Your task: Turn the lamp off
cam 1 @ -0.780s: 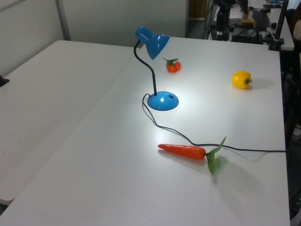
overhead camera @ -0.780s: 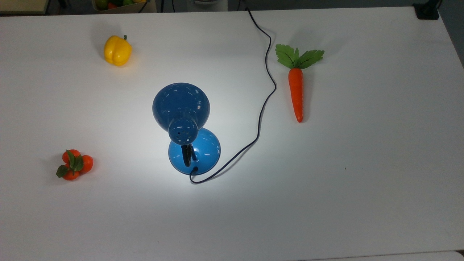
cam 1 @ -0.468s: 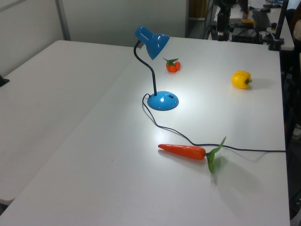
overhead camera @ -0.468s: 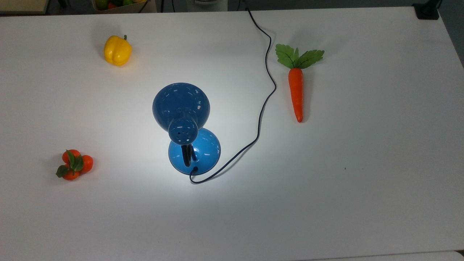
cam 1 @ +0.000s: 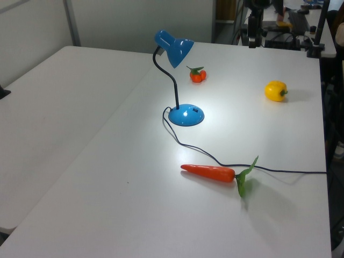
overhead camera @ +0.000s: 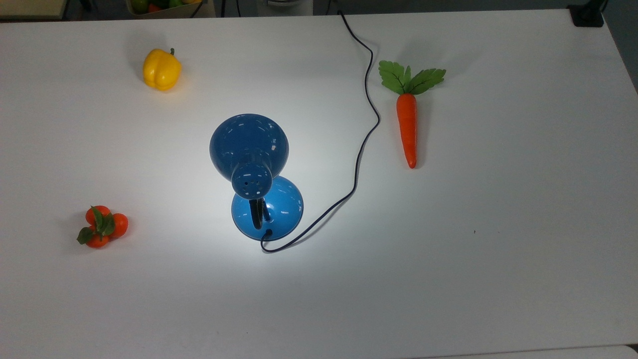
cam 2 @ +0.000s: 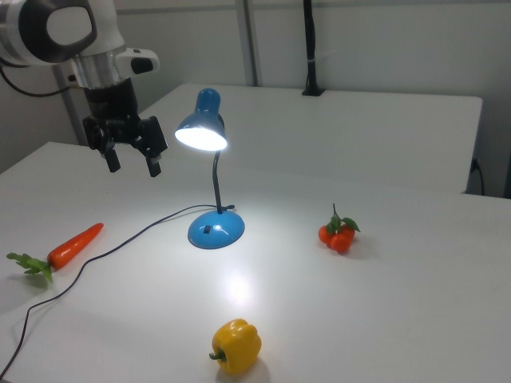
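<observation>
While the lamp (cam 2: 206, 175) burns mid-table, its glow pooled round the base (overhead camera: 267, 208), nothing on the table has shifted over the last second: pepper (overhead camera: 161, 69), carrot (overhead camera: 407, 124), tomatoes (overhead camera: 101, 226), cord (overhead camera: 360, 154) all as they were. Gripper (cam 2: 132, 164) hangs high beside the shade on the right view's left, fingers apart, empty. Switch-off not yet begun; the approach to the base remains.

Glossy blue lamp (overhead camera: 249, 149) — lit, upright mid-table, dome shade tilted down — black gooseneck, round base
</observation>
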`<state>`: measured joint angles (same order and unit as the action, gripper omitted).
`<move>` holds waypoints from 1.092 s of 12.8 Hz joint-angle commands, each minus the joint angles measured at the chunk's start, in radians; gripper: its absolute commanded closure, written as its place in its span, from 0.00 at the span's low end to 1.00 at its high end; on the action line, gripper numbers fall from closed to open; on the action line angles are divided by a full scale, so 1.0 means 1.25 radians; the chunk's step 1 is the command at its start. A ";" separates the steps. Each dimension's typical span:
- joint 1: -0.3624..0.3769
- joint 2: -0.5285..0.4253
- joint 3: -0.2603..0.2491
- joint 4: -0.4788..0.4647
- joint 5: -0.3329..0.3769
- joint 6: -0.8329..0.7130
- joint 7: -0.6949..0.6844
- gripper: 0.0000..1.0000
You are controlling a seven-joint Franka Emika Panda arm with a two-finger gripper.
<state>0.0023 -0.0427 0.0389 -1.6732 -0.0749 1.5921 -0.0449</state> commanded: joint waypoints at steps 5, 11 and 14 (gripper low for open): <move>0.004 0.018 0.000 0.022 0.000 -0.015 0.005 0.43; 0.004 0.032 0.000 0.022 0.002 0.007 0.005 1.00; 0.003 0.054 0.000 0.022 0.002 0.022 0.005 1.00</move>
<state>0.0025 -0.0161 0.0390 -1.6691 -0.0747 1.5947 -0.0449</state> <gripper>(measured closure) 0.991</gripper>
